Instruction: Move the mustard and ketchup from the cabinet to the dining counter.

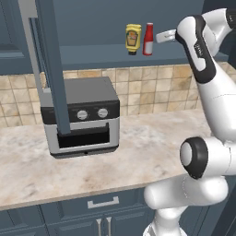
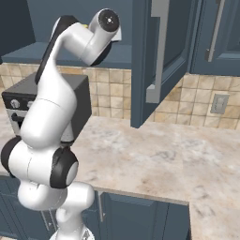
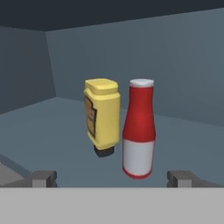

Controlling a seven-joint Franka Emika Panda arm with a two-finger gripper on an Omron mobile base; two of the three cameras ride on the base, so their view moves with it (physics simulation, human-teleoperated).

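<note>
Yellow mustard (image 3: 103,114) and the red ketchup (image 3: 139,129) are both sitting on the cabinet (image 1: 97,55) shelf, side by side and nearly touching, a bit back from the shelf's front edge, and I've got the hand pointed straight at them. The mustard looks like it's standing upside down on its dark cap, label turned off to one side, while the ketchup is upright with its pale cap on top. My gripper (image 3: 112,178) has its fingers spread as wide as they go with nothing between them, and from the hand camera the two tips frame both bottles, mustard closer to dead centre. I'd guess that's why the arm is stretched up and level with the shelf: a straight horizontal reach in gets the fingers around a bottle body without knocking the neighbour. Since they're so close together, that's the risky bit imo; closing on one could tip the other. Cabinet door (image 1: 48,64) hangs open over the toaster oven (image 1: 80,115) on the counter (image 1: 152,138) below. Neither bottle has been moved yet.
</note>
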